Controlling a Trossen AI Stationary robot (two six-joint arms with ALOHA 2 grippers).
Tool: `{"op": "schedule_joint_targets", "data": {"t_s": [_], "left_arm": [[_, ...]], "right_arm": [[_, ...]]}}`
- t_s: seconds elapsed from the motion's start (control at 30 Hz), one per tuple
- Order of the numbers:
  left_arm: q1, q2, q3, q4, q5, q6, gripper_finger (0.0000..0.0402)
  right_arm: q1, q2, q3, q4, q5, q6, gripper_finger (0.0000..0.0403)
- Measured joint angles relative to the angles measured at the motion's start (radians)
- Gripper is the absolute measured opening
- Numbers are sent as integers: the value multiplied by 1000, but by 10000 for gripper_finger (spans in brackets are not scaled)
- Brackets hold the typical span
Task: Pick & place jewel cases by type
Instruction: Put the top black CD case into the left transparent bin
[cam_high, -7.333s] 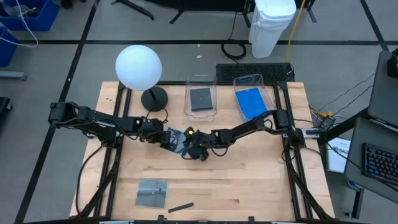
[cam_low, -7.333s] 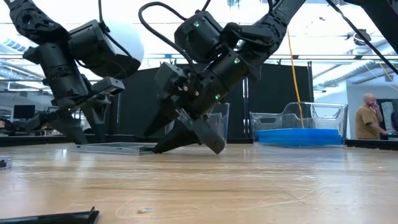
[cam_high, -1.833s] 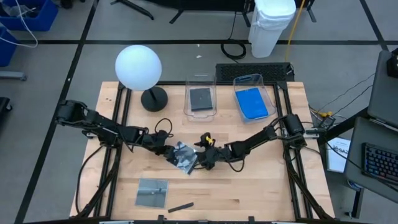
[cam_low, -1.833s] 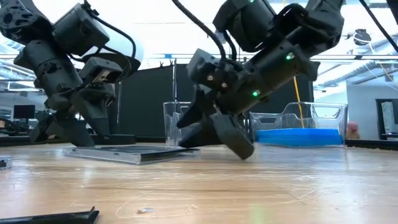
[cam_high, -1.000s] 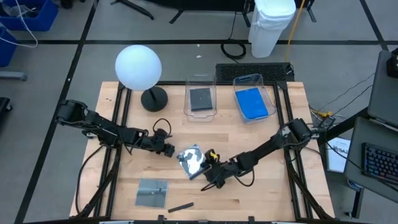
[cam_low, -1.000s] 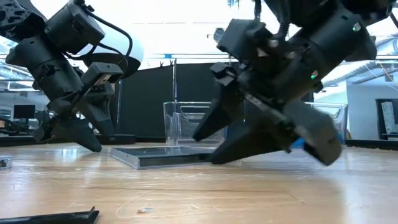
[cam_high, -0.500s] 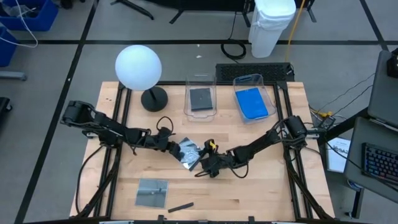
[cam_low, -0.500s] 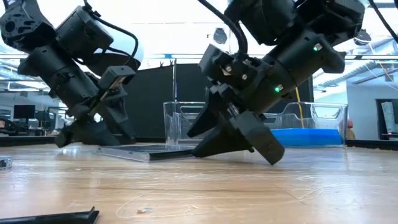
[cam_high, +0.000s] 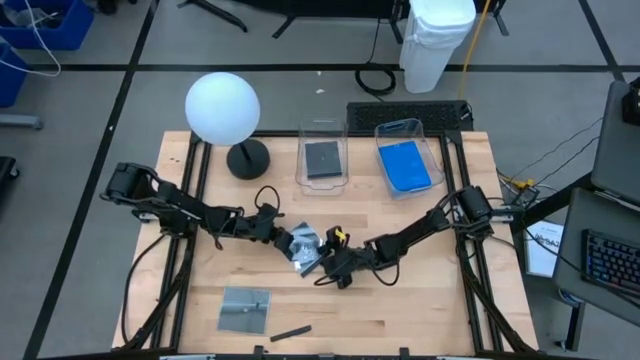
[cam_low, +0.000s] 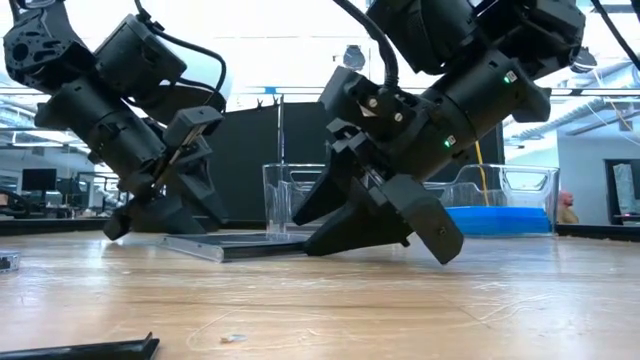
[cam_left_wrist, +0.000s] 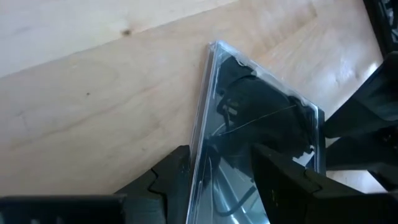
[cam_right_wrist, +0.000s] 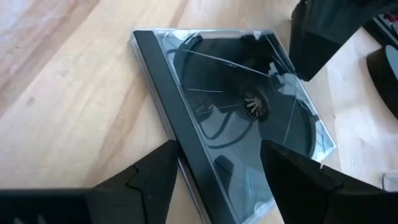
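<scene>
A jewel case (cam_high: 306, 246) with a clear lid and a dark tray lies flat on the wooden table's middle, between my two grippers. My left gripper (cam_high: 284, 240) stands open at its left edge. One finger is over the lid (cam_left_wrist: 267, 168) and the other outside the edge (cam_left_wrist: 177, 171). My right gripper (cam_high: 322, 262) stands open at the case's near right corner, which pokes in between its fingers (cam_right_wrist: 158, 171). A second light grey case (cam_high: 245, 308) lies flat near the front left. My left gripper straddles the case's left edge (cam_left_wrist: 200, 149), slanting down from the table's left; whether a finger touches it I cannot tell. My right gripper comes slanting down from the right. Its lower fingertip (cam_low: 312, 246) meets the case's right end (cam_low: 300, 243), which lies on the table.
Two clear tubs stand at the back: one (cam_high: 301, 160) holds a dark case, the other (cam_high: 398, 125) blue ones. A white globe lamp (cam_high: 222, 107) stands at the far left. A small dark stick (cam_high: 290, 332) lies at the front edge.
My right gripper has gone toward the table's near edge and a little right, and the case has slid along the table with it, staying flat. My left gripper has moved right and tipped down onto the case's left edge.
</scene>
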Motion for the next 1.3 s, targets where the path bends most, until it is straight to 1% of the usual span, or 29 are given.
{"op": "schedule_joint_targets", "data": {"t_s": [0.2,0.57,0.93,1.03,1.1,1.2,1.3], "left_arm": [[2,-5,0,2,1,-5,175],[1,-7,0,6,-26,-25,175],[0,-7,1,6,-34,-23,175],[0,-7,2,5,-35,-23,175],[1,-7,2,5,-36,-23,175],[1,-7,2,5,-35,-23,175],[1,-7,2,5,-36,-23,175]], "right_arm": [[3,1,0,16,-4,-7,224],[16,-2,2,-24,6,-7,224],[18,-5,2,-33,-23,1,224],[25,-8,2,-48,-26,32,224],[28,-9,2,-50,-58,70,224],[25,-4,3,-38,-148,107,224],[27,17,4,-12,-156,72,224]]}}
